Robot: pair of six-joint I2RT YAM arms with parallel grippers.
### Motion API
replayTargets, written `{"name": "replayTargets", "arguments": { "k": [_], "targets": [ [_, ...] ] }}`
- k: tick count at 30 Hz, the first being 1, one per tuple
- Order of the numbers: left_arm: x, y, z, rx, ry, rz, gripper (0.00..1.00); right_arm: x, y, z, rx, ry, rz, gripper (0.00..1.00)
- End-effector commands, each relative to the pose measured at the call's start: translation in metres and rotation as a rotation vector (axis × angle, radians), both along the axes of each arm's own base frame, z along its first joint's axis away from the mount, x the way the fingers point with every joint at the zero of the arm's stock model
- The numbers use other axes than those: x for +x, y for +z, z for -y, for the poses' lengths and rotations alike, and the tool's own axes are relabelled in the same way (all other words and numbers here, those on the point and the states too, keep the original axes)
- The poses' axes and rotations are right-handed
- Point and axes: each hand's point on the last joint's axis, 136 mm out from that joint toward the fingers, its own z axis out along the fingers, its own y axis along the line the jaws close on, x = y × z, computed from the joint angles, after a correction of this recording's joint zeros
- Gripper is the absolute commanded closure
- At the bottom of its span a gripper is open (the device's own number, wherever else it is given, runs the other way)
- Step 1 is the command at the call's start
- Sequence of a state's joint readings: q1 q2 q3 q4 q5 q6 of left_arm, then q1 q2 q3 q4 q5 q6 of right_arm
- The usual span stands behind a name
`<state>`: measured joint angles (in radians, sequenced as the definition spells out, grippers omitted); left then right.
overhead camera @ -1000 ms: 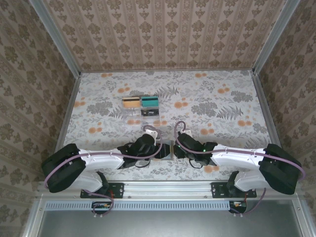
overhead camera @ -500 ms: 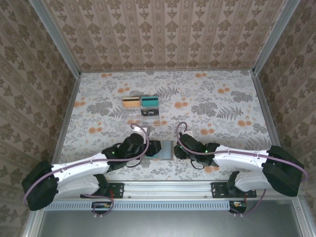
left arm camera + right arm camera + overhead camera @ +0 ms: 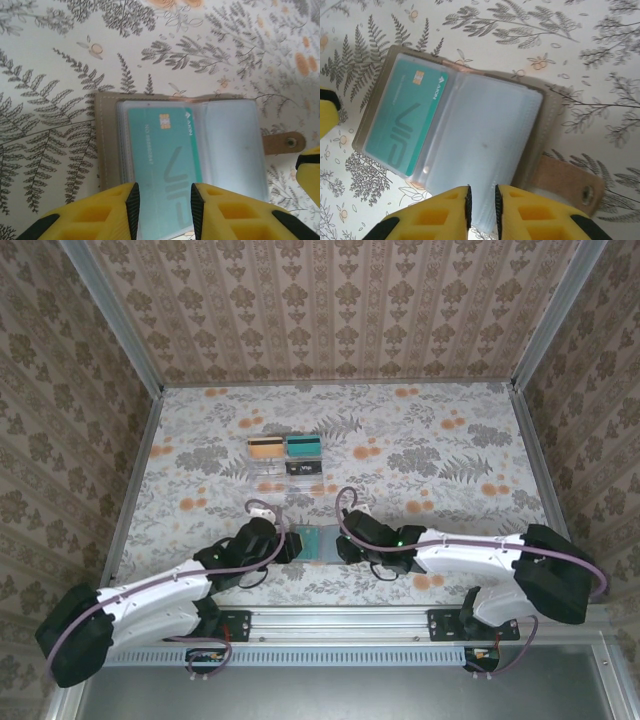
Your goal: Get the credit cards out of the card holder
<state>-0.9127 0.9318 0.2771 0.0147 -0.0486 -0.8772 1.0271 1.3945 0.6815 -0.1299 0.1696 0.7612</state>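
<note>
card holder (image 3: 232, 142) lies open flat on the desk (image 3: 45, 55), between the two sets of fingers. teal credit card (image 3: 160, 150) sits in its pocket, its near end under the parted left fingers (image 3: 100, 215). right fingers (image 3: 535, 215) stand narrowly apart at the clear sleeve (image 3: 485, 145).

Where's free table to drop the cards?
Widest: right half of the table, from the acrylic stand to the right wall. Narrower strip left of the stand. Crowded near-centre: the left tool and right tool flank the card holder.
</note>
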Motion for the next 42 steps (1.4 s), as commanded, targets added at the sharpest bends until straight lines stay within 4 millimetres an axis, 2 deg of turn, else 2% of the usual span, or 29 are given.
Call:
{"name": "replayTargets", "arguments": {
  "k": [1, 9, 16, 23, 27, 32, 36, 42],
  "targets": [
    [-0.002, -0.011, -0.002, 0.008, 0.003, -0.021, 0.65, -0.001, -0.007, -0.017, 0.008, 0.035, -0.028, 0.8],
    [-0.004, -0.016, -0.001, -0.002, 0.002, -0.034, 0.65, 0.002, -0.045, -0.014, -0.118, 0.018, -0.09, 0.82],
    [-0.005, -0.018, -0.001, -0.012, 0.002, -0.039, 0.65, 0.003, -0.057, -0.017, -0.148, 0.029, -0.112, 0.82],
    [-0.006, -0.018, -0.003, -0.01, 0.007, -0.041, 0.64, 0.007, -0.047, -0.017, -0.156, 0.027, -0.09, 0.81],
    [-0.006, -0.013, -0.006, -0.009, 0.011, -0.025, 0.64, 0.009, -0.028, -0.01, -0.157, 0.013, -0.049, 0.78],
    [-0.003, -0.012, -0.013, 0.011, 0.025, -0.012, 0.64, 0.009, -0.008, -0.011, -0.113, 0.023, -0.018, 0.76],
    [-0.002, -0.016, -0.016, 0.021, 0.029, -0.021, 0.64, 0.009, 0.001, -0.02, -0.072, 0.04, -0.012, 0.76],
    [-0.001, -0.022, -0.012, 0.027, 0.015, -0.037, 0.72, 0.007, 0.001, -0.05, 0.055, 0.075, -0.059, 0.75]
  ]
}}
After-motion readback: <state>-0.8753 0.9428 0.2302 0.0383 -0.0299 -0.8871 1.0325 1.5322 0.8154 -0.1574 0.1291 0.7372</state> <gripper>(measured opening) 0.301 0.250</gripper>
